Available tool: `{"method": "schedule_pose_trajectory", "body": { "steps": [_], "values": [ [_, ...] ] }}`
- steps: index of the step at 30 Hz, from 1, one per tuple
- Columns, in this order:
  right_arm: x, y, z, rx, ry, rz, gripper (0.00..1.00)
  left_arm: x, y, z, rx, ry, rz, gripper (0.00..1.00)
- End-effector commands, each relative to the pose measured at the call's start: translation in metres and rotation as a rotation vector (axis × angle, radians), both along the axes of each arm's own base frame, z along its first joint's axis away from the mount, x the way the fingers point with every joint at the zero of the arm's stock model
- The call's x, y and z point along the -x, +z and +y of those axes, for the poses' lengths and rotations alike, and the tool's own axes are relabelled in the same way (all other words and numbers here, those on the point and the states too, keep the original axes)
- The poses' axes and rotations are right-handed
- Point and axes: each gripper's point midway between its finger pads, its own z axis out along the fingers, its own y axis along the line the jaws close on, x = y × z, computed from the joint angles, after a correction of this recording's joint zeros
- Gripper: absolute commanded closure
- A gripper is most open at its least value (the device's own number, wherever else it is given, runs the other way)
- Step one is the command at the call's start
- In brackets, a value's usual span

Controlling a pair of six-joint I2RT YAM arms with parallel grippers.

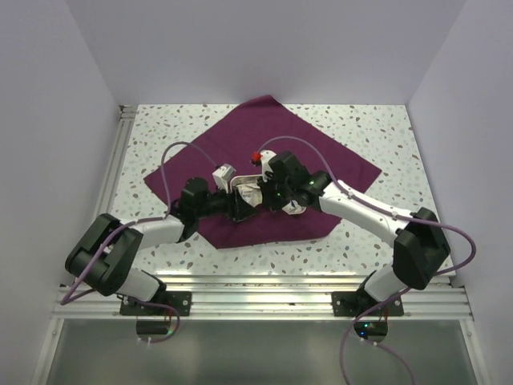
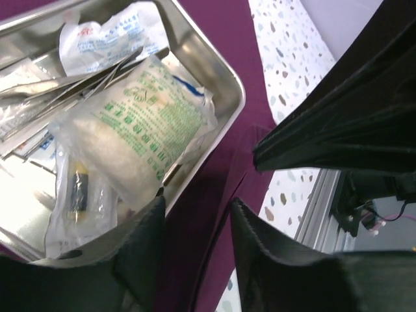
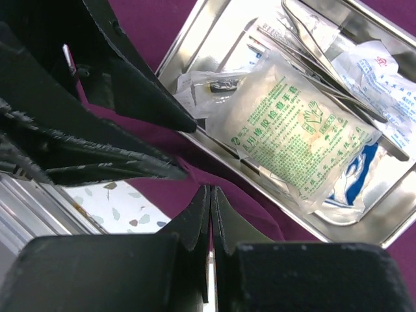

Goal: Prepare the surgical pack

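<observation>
Now | speckled tbl (image 1: 385, 136), maroon cloth (image 1: 240, 128), white walls (image 1: 256, 48) | L pincer (image 2: 198, 205) parted | R pincer (image 3: 209, 192) clenched

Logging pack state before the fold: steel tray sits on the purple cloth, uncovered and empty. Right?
Not empty. The steel tray does sit uncovered on the purple cloth, but it holds white sachets and metal instruments. The left wrist view shows this plainly.
</observation>
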Motion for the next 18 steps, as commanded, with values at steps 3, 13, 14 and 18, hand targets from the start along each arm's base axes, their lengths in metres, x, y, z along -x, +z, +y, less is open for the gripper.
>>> {"method": "schedule_pose_trajectory", "body": {
  "steps": [3,13,14,18],
  "values": [
    [-0.0115,0.0232,0.0129,-0.064,0.048,-0.042,1.00,-0.0121,0.0237,-0.0146,0.037,-0.041,-0.085,0.78],
    [-0.0179,0.0266,0.0090,-0.182,0.070,-0.025,0.38,-0.0131,0.0246,-0.0187,0.049,-0.062,-0.090,1.00],
    [-0.0186,0.0270,0.0082,-0.180,0.071,-0.030,0.34,-0.0131,0.0251,-0.0187,0.050,-0.062,-0.091,1.00],
    [-0.0181,0.0179,0.0065,-0.152,0.084,-0.014,0.34,-0.0117,0.0269,-0.0194,0.054,-0.068,-0.096,1.00]
  ]
}}
